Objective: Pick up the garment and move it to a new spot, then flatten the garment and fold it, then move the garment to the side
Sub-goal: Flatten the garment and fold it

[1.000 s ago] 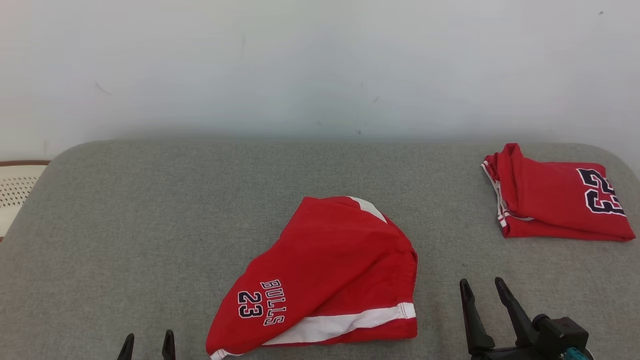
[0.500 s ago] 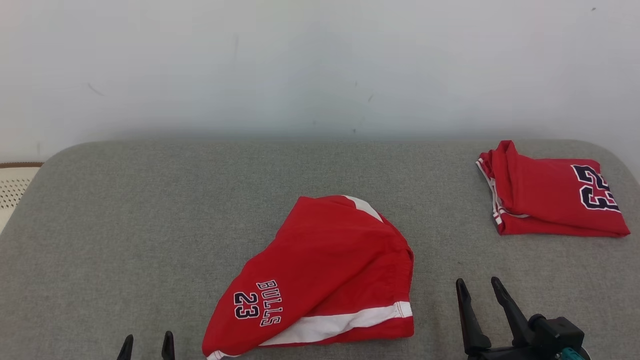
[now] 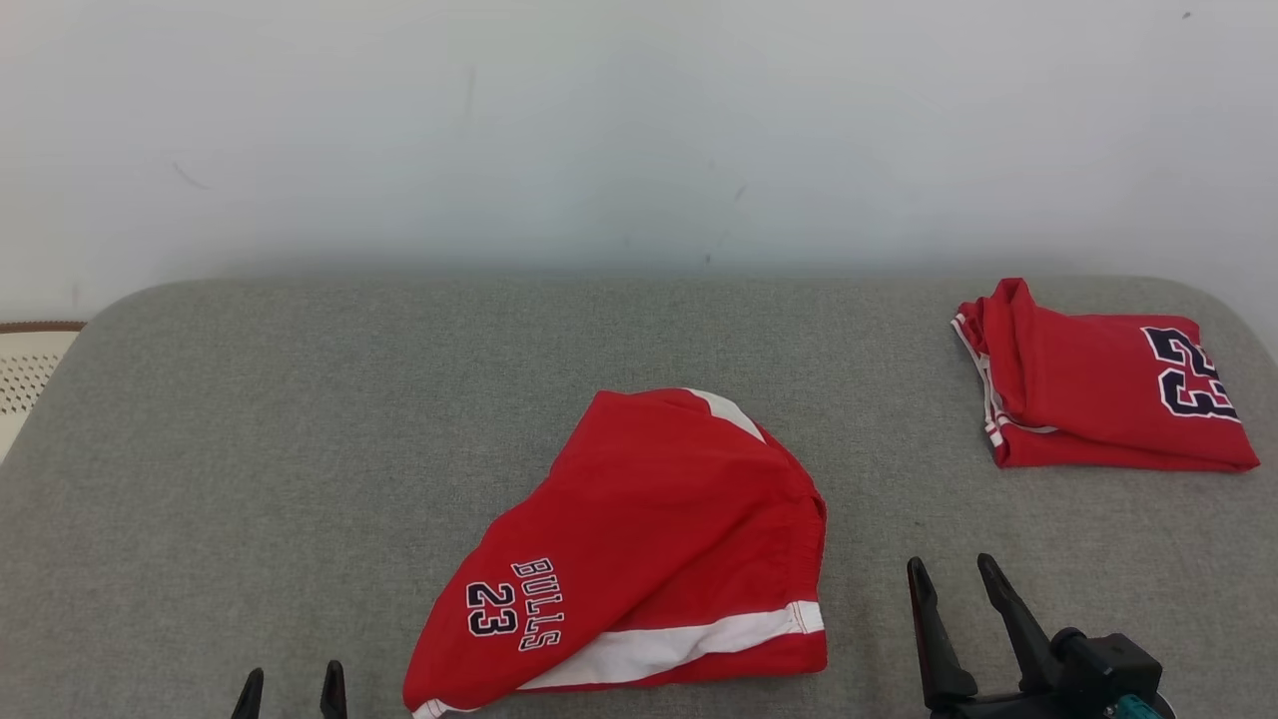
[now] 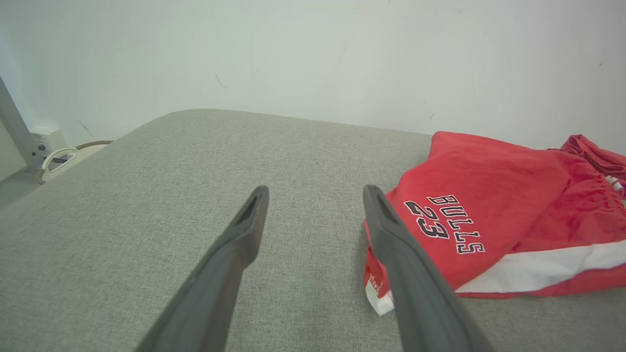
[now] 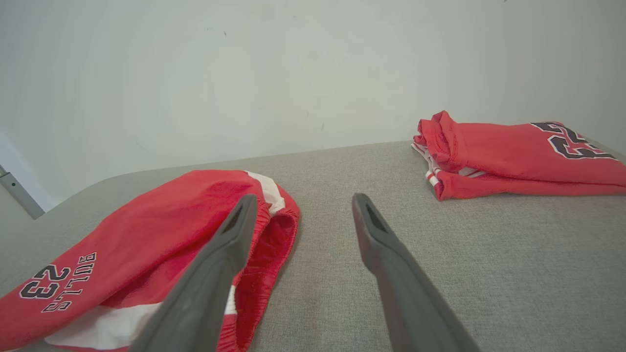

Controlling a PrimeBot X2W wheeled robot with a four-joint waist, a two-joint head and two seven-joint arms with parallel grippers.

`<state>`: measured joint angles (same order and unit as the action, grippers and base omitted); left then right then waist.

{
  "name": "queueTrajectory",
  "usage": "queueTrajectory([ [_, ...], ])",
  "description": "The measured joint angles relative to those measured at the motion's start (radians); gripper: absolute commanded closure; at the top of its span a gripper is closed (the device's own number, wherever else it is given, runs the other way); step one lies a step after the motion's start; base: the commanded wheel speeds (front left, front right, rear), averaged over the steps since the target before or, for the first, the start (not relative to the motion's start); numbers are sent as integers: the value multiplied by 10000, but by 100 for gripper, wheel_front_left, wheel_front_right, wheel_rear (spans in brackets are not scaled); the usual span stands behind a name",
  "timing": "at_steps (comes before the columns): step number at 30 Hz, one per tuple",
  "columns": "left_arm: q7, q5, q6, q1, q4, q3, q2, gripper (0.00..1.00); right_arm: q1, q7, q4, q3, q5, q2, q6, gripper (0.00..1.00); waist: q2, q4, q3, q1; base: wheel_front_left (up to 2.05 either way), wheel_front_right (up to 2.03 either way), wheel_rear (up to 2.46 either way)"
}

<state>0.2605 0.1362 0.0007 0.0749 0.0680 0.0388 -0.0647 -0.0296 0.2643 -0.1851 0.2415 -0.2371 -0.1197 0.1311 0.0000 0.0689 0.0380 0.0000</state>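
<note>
Shorts (image 3: 649,519) centre, wide table (image 3: 250,449) leftward, folded jersey (image 3: 1088,409) at right edge

Two red garments lie on one grey padded surface (image 3: 300,419): one loose pair of shorts (image 3: 639,529) near the middle and one folded piece (image 3: 1088,409) at the far right. Each carries one dark "23", two such numbers in all, and the word "BULLS" appears once, on the shorts, which also show two white bands. There are two grippers, the left gripper (image 3: 293,671) and the right gripper (image 3: 950,562), each with two dark fingers, four in all. One white wall (image 3: 599,130) stands behind, and one pale perforated object (image 3: 25,374) sits at the left edge
</note>
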Motion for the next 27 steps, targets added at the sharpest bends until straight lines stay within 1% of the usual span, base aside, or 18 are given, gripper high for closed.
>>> queueTrajectory([
  [18,0,27,-13,-3,31,25,-8,0,-22,0,-23,25,0,0,0,0,0,-38,-23,0,0,0,0],
  [23,2,414,-263,-6,100,-13,15,0,-64,0,-38,222,-46,-4,0,0,0,-53,-31,0,0,0,0],
  [26,2,504,-504,-1,290,-167,2,0,-178,-4,-184,453,-159,-50,0,0,0,-21,-32,0,0,0,0],
  [27,2,504,-504,-1,290,-167,2,0,-178,-4,-184,453,-159,-50,0,0,0,-21,-32,0,0,0,0],
])
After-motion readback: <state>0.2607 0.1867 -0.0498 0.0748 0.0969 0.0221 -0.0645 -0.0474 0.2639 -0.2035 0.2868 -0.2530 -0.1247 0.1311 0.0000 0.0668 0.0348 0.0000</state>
